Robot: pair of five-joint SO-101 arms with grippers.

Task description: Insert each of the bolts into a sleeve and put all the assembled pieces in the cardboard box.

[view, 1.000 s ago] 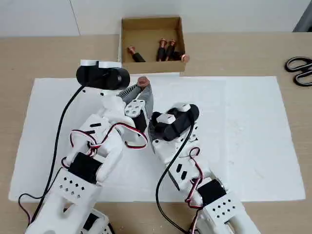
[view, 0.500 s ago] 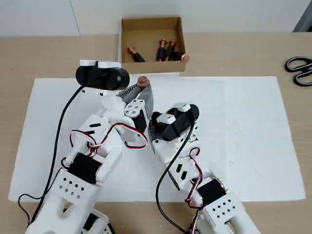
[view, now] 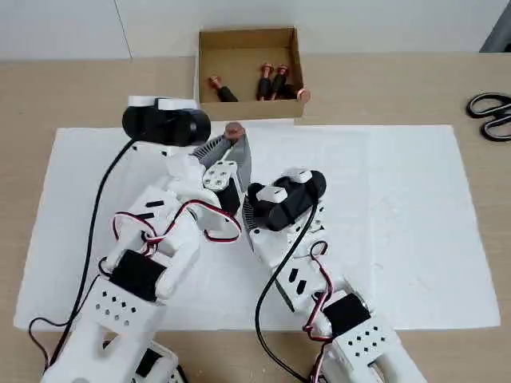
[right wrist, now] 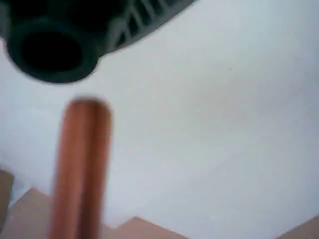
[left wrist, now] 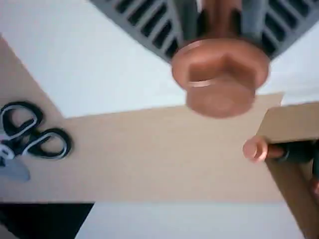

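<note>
The bolt (left wrist: 219,74) looks like smooth coppery metal, the sleeve (right wrist: 50,50) matt black plastic, the cardboard box (view: 239,60) dull brown, the bench (view: 80,88) pale wood.

Looks like a small robotics lab or hobby bench. A light wooden table (view: 48,88) is set against a plain white wall (view: 359,20), with a white sheet (view: 399,207) spread over it. Two white plastic arms (view: 152,247) with exposed red and black wiring (view: 211,227) are seen at the near edge. A cardboard box (view: 206,72) of small parts and some scissors (view: 491,114) are parked further back.
</note>
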